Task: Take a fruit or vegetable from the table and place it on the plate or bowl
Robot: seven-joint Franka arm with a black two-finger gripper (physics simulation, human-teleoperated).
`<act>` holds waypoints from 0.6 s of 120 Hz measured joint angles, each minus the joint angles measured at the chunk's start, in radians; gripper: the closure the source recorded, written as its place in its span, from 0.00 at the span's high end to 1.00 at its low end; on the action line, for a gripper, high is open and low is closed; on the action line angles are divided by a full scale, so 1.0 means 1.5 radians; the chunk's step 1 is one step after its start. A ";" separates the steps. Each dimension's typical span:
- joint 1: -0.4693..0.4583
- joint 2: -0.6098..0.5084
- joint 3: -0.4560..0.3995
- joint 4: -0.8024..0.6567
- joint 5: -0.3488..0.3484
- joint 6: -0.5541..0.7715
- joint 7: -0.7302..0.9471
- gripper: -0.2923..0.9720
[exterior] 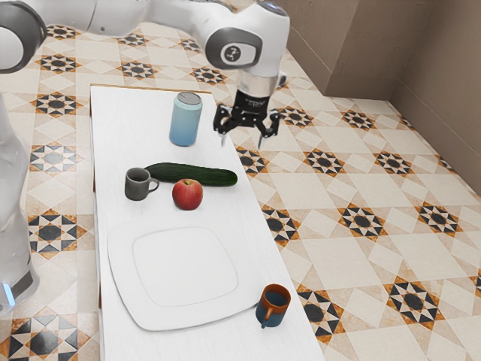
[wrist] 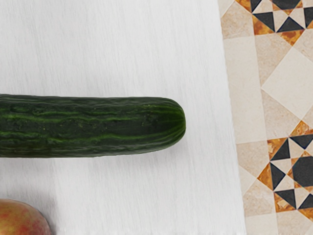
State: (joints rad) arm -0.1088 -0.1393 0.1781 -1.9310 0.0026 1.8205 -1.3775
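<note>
A dark green cucumber [exterior: 192, 174] lies across the white table [exterior: 135, 128], and a red apple [exterior: 187, 194] rests just in front of it. A large white square plate [exterior: 182, 271] sits nearer the front. My gripper [exterior: 242, 138] hangs open in the air above the table's edge, beyond the cucumber's end on the exterior view's right, with nothing between its fingers. In the wrist view the cucumber [wrist: 88, 126] stretches below my hand, with the apple [wrist: 22, 219] beside it.
A blue cylindrical can [exterior: 186, 119] stands behind the cucumber, close to my gripper. A grey mug [exterior: 138, 183] sits by the cucumber's other end. An orange and blue mug [exterior: 273, 304] stands at the front corner. The table edge [wrist: 230, 147] drops to patterned floor.
</note>
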 joint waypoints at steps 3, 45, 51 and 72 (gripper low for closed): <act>-0.004 -0.003 0.000 -0.009 -0.004 0.001 -0.006 0.77; -0.011 -0.150 -0.014 -0.169 -0.025 0.005 -0.079 0.77; -0.010 -0.172 -0.022 -0.186 -0.026 0.004 -0.089 0.77; -0.008 -0.214 -0.039 -0.208 -0.028 -0.024 -0.127 0.77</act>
State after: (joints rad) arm -0.1213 -0.4608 0.1194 -2.2429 -0.0391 1.7848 -1.5687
